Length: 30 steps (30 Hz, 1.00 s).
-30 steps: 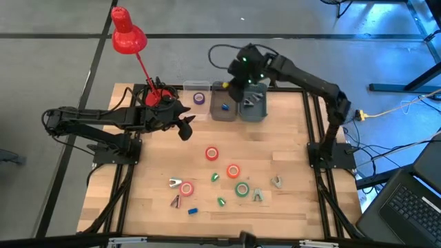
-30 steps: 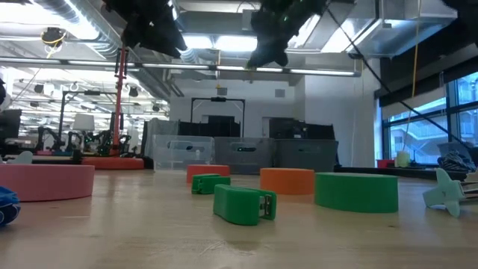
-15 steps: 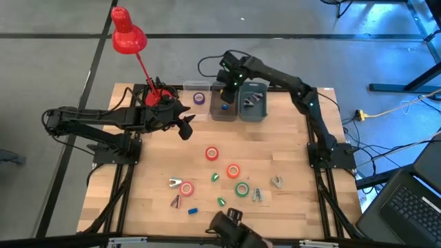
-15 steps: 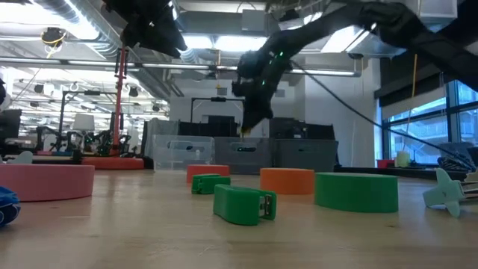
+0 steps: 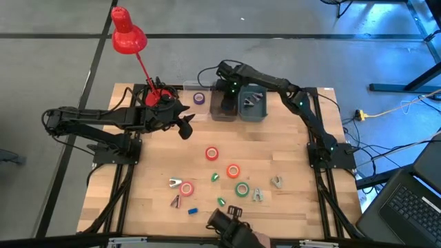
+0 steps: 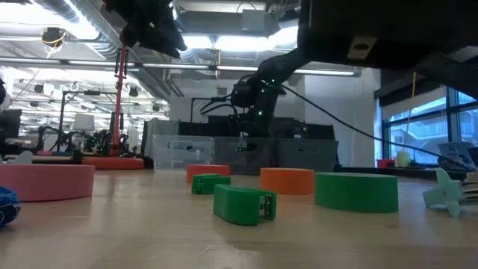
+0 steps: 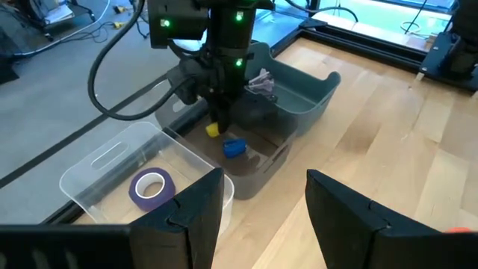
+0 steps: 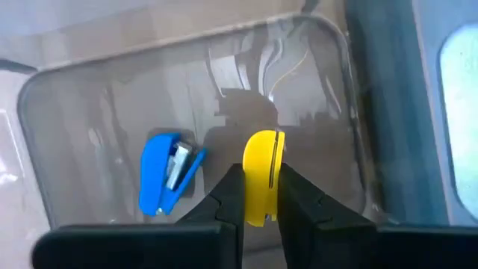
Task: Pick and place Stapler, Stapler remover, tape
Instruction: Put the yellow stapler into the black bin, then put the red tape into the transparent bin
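While pinching a small yellow stapler (image 8: pixel 261 175) between nearly closed fingers, right gripper (image 8: pixel 254 196) hangs over the smoky middle bin (image 7: pixel 258 175), beside a blue stapler (image 8: pixel 168 183) already inside. Purple tape roll (image 7: pixel 151 187) sits in the clear bin (image 7: pixel 104 161); grey claw removers (image 7: pixel 258 81) in the grey bin (image 7: pixel 317 101). Left gripper (image 5: pixel 185 126) waits spread and empty near the bins. Orange and green tape rolls (image 5: pixel 211 153), green and blue staplers, several claws still on the wooden table (image 5: pixel 289 138): roughly a third done.

Tiny yellow stapler (image 8: pixel 261 175) hangs pinched in the right arm's fingers (image 8: pixel 230 200) over the smoky middle bin (image 5: pixel 222 109); a blue stapler (image 8: pixel 166 181) lies inside. Purple tape (image 5: pixel 199 98) sits in the clear bin beside it. Grey removers fill the grey bin on the other side.
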Tool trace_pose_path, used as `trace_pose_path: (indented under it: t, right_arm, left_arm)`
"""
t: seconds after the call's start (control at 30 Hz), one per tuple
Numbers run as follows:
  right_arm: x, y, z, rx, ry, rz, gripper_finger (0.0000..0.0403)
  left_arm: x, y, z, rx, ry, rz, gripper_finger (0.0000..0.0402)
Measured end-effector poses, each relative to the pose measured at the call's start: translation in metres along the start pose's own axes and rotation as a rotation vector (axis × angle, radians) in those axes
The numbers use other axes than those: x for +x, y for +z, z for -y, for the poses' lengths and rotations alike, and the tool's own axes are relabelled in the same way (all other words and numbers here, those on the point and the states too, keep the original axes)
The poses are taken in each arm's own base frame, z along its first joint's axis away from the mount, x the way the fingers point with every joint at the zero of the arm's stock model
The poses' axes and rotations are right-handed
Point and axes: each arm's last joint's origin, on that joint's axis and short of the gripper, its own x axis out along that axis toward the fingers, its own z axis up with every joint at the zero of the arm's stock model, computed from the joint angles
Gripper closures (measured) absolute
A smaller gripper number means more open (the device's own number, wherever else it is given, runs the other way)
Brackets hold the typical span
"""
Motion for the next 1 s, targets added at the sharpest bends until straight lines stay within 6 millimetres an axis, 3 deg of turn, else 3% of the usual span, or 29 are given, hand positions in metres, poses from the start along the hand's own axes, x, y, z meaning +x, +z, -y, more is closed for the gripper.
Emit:
trace_pose_path:
  t: [0.1, 0.33, 0.47, 0.63, 0.83, 1.0]
  right_arm:
    - [0.0, 0.0, 0.0, 0.014, -0.002, -0.002, 0.0346]
    - [-0.002, 0.0, 0.0, 0.023, -0.002, -0.002, 0.0195]
    - [-0.015, 0.008, 0.002, 0.061, -0.036, 0.031, 0.0148]
    - [-0.065, 0.02, -0.003, 0.055, -0.051, 0.079, 0.0143]
    - [-0.147, -0.003, -0.037, 0.096, -0.023, 0.109, 0.0168]
    - [-0.202, -0.028, -0.077, 0.177, 0.008, 0.102, 0.0187]
  left_arm:
    - [0.0, 0.0, 0.0, 0.0, 0.0, 0.0, 0.0222]
    - [0.0, 0.0, 0.0, 0.006, 0.002, -0.001, 0.0222]
    - [0.0, 0.0, 0.0, 0.008, 0.002, -0.001, 0.0222]
    - [0.0, 0.0, 0.0, 0.01, 0.002, -0.004, 0.0222]
    - [0.0, -0.001, 0.0, 0.014, 0.004, -0.011, 0.0222]
    - [0.0, -0.002, -0.001, 0.019, 0.007, -0.018, 0.0222]
